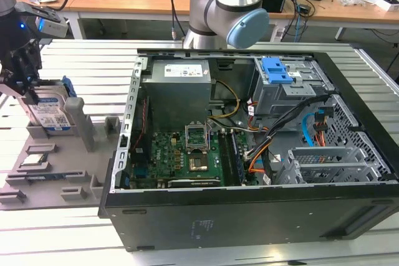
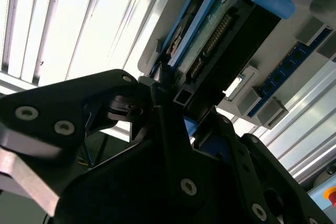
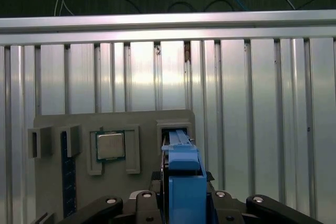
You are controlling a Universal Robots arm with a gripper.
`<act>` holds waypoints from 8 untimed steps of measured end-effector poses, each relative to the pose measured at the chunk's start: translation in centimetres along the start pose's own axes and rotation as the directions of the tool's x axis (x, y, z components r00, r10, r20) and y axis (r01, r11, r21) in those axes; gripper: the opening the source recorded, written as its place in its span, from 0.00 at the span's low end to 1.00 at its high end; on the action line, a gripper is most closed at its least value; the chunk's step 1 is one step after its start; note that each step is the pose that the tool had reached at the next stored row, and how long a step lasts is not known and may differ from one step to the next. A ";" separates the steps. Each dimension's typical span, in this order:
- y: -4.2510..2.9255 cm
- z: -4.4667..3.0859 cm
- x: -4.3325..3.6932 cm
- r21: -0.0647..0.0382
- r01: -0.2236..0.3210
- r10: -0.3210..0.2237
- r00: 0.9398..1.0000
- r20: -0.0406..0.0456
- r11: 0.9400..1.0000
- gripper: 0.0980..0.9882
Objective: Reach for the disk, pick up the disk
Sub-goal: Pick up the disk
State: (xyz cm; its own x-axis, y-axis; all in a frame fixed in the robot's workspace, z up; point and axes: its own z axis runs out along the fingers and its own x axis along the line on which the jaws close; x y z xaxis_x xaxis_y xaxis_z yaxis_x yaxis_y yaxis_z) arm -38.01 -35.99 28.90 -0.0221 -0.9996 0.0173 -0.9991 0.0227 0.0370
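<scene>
My gripper (image 1: 25,82) hangs at the exterior view's left, down over the upper end of the disk (image 1: 51,115). The disk stands on edge in a slot of the grey tray (image 1: 62,166), on the exterior view's left of the open computer case (image 1: 249,222). In both wrist views the disk's blue rail (image 3: 185,177) runs up between my black links, and I cannot tell whether I am clamped on the disk or merely astride it. A small silver chip (image 3: 110,146) lies in its own pocket of the tray near the disk, and the tray sits on the ribbed metal table (image 3: 252,103).
</scene>
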 end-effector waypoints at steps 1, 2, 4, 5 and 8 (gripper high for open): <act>0.00 0.00 0.00 0.000 0.000 0.000 1.000 0.000 1.000 0.30; -0.01 0.01 0.00 0.000 0.000 0.000 1.000 0.000 1.000 0.30; -0.03 -0.11 -0.01 0.000 0.000 0.000 1.000 0.000 1.000 0.30; -0.04 -0.33 -0.01 0.000 0.000 0.000 1.000 0.000 1.000 0.30; -0.04 -1.03 -0.02 0.000 0.000 0.000 1.000 0.000 1.000 0.30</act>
State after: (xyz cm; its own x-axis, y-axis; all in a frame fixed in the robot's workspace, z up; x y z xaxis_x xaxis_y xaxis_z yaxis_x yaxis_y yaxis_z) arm -37.94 -35.96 29.93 -0.0219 -0.9996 0.0174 -0.9991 0.0225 0.0371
